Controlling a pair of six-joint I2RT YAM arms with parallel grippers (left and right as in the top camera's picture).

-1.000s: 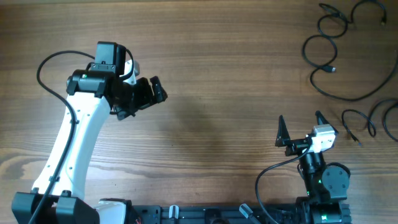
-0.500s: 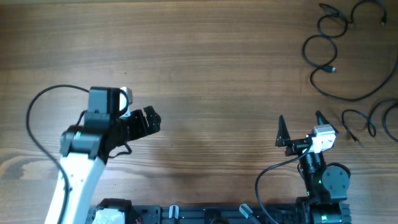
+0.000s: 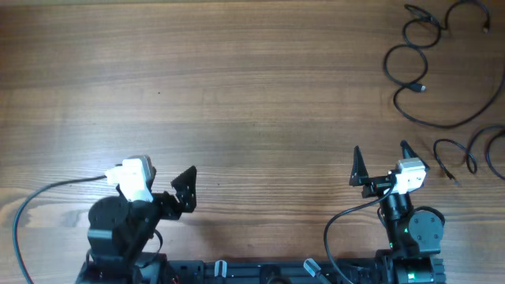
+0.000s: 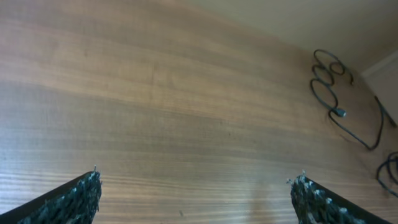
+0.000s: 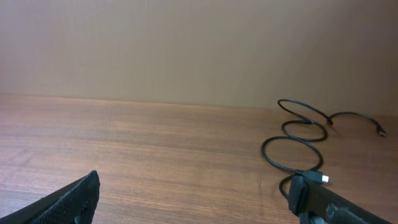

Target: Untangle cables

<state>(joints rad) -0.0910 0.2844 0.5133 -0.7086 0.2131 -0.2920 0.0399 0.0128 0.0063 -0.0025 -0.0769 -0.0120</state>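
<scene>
The cables lie loose at the table's far right. One long black cord runs in loops with a small plug end, and shorter loops lie nearer the right arm. The looped cord also shows in the left wrist view and in the right wrist view, where its plug lies just past the right finger. My left gripper is open and empty, raised above the table at the front left, far from the cables. My right gripper is open and empty, left of the nearest loops.
The wooden table fills the view. Thick black wires run from each arm base at the front edge, one at the left and one at the right. A pale wall stands behind the table in the right wrist view.
My left arm has pulled back from the middle left of the table to the front edge, folding near its base. The right arm and the cables have not moved.
</scene>
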